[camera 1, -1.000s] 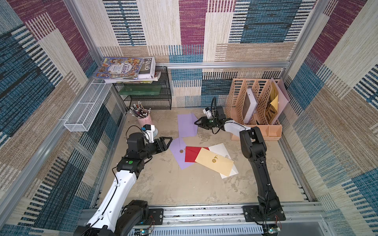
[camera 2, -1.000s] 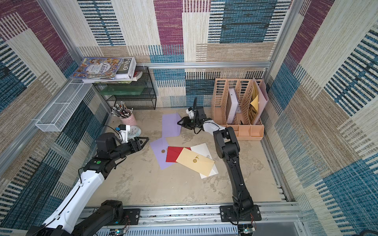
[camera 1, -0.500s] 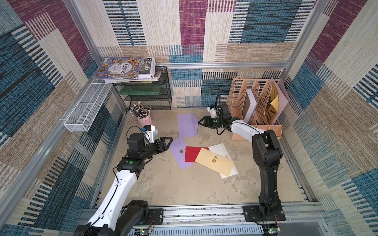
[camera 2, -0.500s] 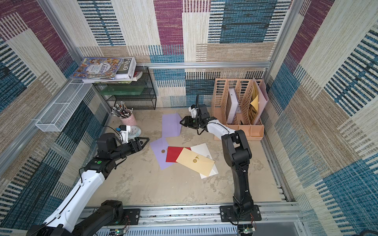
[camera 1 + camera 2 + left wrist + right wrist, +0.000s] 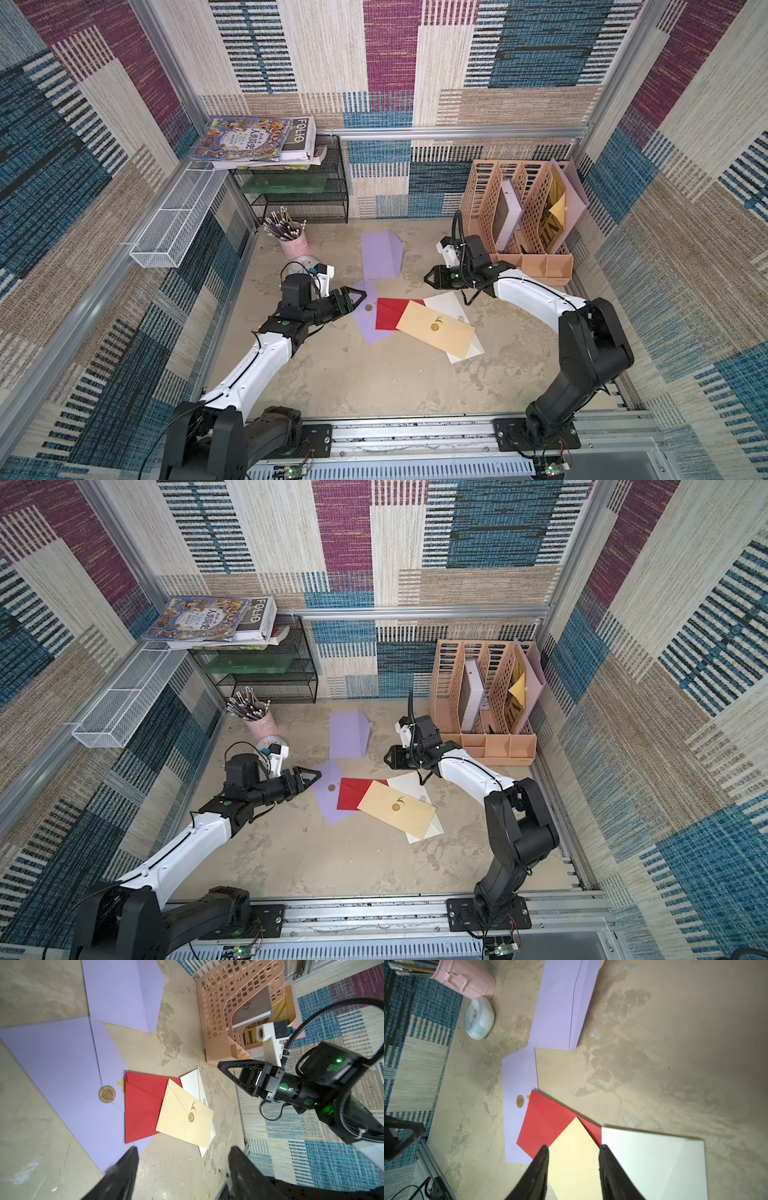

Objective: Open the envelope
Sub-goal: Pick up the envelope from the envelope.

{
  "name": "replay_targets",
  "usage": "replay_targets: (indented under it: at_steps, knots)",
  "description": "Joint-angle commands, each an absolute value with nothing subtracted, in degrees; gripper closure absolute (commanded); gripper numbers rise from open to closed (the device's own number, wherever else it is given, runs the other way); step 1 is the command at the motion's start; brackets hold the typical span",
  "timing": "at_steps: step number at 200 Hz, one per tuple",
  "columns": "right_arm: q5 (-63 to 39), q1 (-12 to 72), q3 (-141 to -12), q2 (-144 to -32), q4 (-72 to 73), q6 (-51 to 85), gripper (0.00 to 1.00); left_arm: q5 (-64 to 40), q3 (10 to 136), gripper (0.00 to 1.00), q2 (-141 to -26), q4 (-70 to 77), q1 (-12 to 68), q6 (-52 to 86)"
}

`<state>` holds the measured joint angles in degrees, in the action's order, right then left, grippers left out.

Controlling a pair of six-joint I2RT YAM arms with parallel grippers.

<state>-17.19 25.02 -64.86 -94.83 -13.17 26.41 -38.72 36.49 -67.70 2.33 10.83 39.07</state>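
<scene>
Several envelopes lie on the beige floor. A lilac envelope (image 5: pixel 381 254) lies alone at the back with its flap folded out. In front, a lilac envelope with a gold seal (image 5: pixel 368 322), a red envelope (image 5: pixel 388 314), a cream envelope with a gold seal (image 5: pixel 436 329) and a white envelope (image 5: pixel 446 305) overlap. My left gripper (image 5: pixel 360 296) (image 5: pixel 183 1148) hovers open at the sealed lilac envelope's left edge, empty. My right gripper (image 5: pixel 428 277) (image 5: pixel 574 1146) hangs above the pile's back edge, over the cream envelope (image 5: pixel 575 1167), jaws apart and empty.
A peach file rack (image 5: pixel 519 220) stands at the back right, close behind the right arm. A pink pencil cup (image 5: pixel 293 245) and a small white clock (image 5: pixel 479 1019) sit at the back left. Beyond them is a black wire shelf (image 5: pixel 299 195) with books.
My right gripper has drawn back from the far lilac envelope toward the front, over the pile, and its jaws have narrowed. The left arm has moved lower and a little sideways.
</scene>
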Motion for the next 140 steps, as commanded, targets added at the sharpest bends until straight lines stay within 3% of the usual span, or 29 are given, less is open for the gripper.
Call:
replay_targets:
  at_steps: [1,97,140]
  knots:
    - [-13.8,24.7,-61.2,-92.4,-14.2,25.8,0.57,-38.0,36.2,0.3,-70.6,8.7,14.2,41.6]
    - [-17.2,20.4,-53.2,-93.1,-12.8,25.2,0.57,-38.6,36.1,0.33,-96.4,38.5,29.2,60.6]
    - [-17.6,19.7,-50.0,-91.7,-12.4,25.1,0.57,-37.7,40.2,0.35,-102.3,38.8,32.4,62.0]
